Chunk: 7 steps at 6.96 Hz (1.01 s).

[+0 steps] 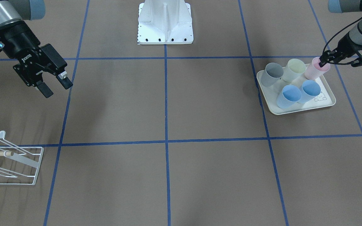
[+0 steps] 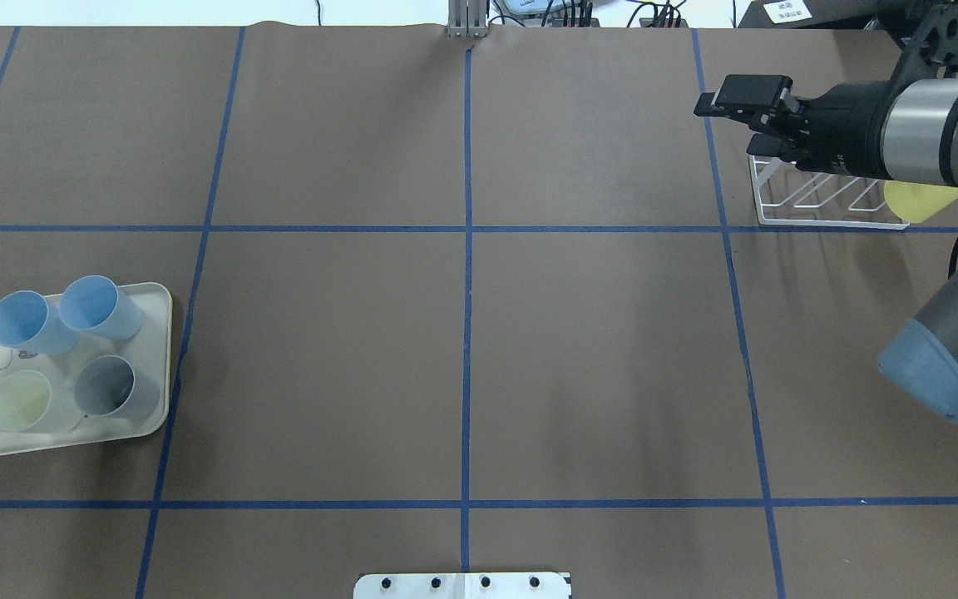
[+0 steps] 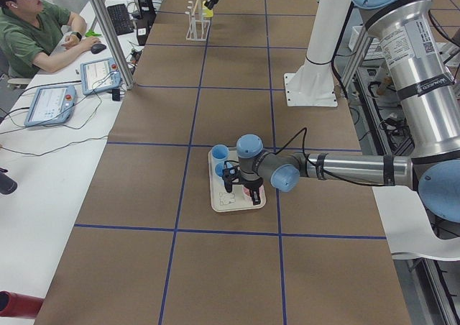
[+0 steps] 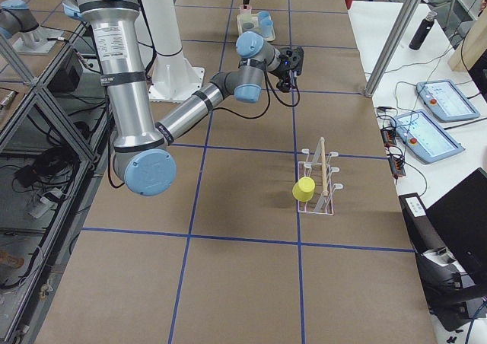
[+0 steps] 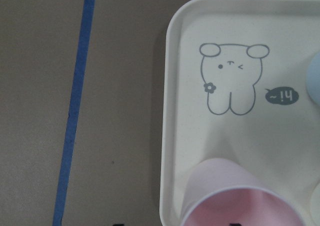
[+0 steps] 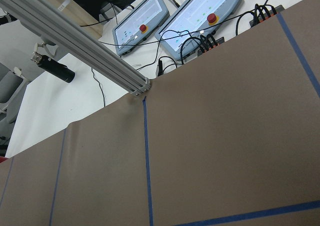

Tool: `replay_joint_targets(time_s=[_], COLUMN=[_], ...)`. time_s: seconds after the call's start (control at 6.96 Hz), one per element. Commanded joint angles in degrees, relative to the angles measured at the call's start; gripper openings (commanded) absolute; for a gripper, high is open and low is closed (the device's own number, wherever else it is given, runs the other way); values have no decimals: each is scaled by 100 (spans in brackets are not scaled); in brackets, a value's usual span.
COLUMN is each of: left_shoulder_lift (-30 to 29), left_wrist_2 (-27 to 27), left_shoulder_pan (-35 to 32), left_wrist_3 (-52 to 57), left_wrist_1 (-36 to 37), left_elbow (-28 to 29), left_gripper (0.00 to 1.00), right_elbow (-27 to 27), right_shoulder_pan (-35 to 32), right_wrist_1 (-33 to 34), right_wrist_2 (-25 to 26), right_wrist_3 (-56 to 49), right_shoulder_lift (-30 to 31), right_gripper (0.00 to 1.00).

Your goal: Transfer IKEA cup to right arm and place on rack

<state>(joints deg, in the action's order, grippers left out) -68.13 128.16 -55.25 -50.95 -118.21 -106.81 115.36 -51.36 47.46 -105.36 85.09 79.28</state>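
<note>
The pink cup [image 1: 313, 72] is standing upright, mouth up, in a corner of the "hi~" tray [image 1: 303, 110], the left gripper [image 1: 322, 61] straddling its rim, jaws apart, while the ROBOTIQ-marked right gripper [image 1: 57, 88] is hanging open.

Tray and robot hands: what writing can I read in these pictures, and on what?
"~ih" (probably "hi~" reversed): speech bubble on the tray.
"ROBOTIQ": body of the right gripper.
Too blurred to read: white sign beyond the table; sticker on the left arm.
</note>
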Motion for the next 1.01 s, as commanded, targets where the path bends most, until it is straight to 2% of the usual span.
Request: replay_joint_targets(time_s=[0.0,0.14,0.43,0.57,0.86], left_shoulder_lift=[-7,-7,2,2,10], left_wrist_2=[51,51,60,373,578], left_shoulder_pan=[6,6,-20,-64,-850], left_wrist_3=[23,41,41,41,59], left_wrist_1=[0,0,0,52,70], left_elbow=[46,63,64,-41,-243], left_gripper=[25,0,0,0,0], right_elbow=[13,13,13,4,13], right_shoulder_pan=[3,3,3,3,3], right_wrist_1=[0,0,0,9,9], right_wrist_2=[-2,6,7,7,7], right_wrist_3=[-1,-1,-1,-1,-1], right_shoulder_lift=[0,-9,-18,-87,-106], right_gripper=[100,100,100,100,100])
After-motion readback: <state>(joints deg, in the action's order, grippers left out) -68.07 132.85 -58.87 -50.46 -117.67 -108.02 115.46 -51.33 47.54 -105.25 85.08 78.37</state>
